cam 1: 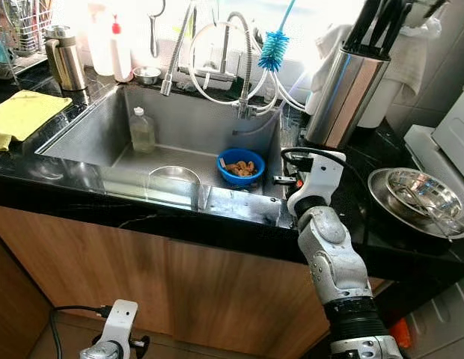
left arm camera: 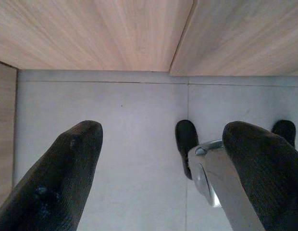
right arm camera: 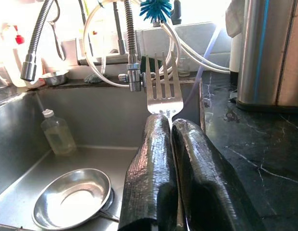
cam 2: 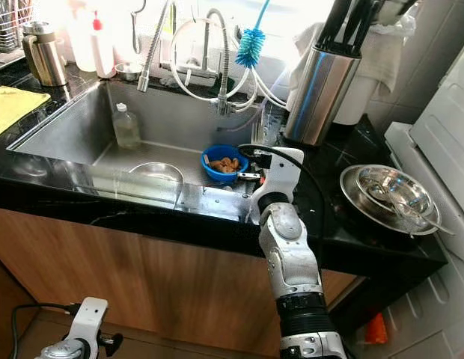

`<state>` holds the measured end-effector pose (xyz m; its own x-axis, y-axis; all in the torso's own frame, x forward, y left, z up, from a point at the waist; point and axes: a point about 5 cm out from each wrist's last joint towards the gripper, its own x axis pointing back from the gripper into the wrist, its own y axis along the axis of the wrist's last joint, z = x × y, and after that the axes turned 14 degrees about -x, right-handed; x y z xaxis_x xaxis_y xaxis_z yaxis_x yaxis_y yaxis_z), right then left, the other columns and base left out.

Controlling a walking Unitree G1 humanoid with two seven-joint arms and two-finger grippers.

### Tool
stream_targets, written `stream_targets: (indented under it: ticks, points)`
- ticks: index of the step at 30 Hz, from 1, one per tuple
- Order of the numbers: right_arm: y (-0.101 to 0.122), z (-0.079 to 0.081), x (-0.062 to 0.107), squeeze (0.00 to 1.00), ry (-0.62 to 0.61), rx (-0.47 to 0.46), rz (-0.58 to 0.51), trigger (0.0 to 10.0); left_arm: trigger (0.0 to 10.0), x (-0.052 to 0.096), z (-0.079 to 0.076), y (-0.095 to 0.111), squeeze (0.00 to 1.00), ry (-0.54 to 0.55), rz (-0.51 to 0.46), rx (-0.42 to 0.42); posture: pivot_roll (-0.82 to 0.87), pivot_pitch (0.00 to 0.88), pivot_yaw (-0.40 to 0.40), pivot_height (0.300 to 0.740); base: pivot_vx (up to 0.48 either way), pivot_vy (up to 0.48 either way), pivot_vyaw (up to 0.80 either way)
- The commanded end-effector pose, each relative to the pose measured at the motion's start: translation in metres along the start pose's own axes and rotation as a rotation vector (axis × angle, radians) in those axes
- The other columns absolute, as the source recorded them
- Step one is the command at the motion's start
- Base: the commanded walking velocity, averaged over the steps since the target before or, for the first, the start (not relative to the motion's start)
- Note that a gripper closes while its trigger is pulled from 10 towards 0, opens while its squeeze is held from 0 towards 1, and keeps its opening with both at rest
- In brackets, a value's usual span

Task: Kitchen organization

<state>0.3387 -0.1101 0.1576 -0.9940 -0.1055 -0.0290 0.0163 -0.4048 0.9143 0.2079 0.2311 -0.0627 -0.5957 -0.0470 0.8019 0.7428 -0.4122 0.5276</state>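
Right tool point(right arm camera: 170, 127) clamped on fork point(right arm camera: 163, 86) above sink point(cam 1: 90, 134); left tool point(left arm camera: 163, 163) idle, fingers apart; steel dish point(right arm camera: 72, 197), blue bowl point(cam 1: 241, 167) still unsorted.

The right tool point(right arm camera: 170, 139) is raised with fingers pressed together, while the left tool point(left arm camera: 163, 168) hangs low, fingers spread.

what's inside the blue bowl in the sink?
The blue bowl holds brownish food scraps, piled across its middle. Whatever lies under that pile, including the bowl's bottom, is covered. The right tool, shut on a fork, sits at the sink's right edge beside it.
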Motion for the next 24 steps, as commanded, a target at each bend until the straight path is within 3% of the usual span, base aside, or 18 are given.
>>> stream_targets:
  ticks: [1, 13, 24]
  points:
    - [0.0048, 0.0000, 0.0001, 0.00, 0.000, 0.006, -0.025, 10.0, 10.0, -0.0002, -0.0010, -0.0009, 0.00, -0.005, 0.017, -0.017, 0.18, 0.000, -0.109, 0.736, 0.000, 0.480, 0.00]
    - [0.0026, 0.0005, 0.0001, 0.00, 0.000, 0.016, -0.022, 10.0, 10.0, -0.0003, 0.0002, -0.0004, 0.00, 0.000, 0.020, -0.040, 0.18, 0.000, -0.103, 0.736, 0.000, 0.480, 0.00]
    - [0.0042, -0.0005, -0.0007, 0.00, 0.001, 0.018, -0.029, 10.0, 10.0, -0.0004, 0.0018, 0.0017, 0.00, 0.022, 0.008, -0.044, 0.18, 0.000, -0.105, 0.736, 0.000, 0.000, 0.00]
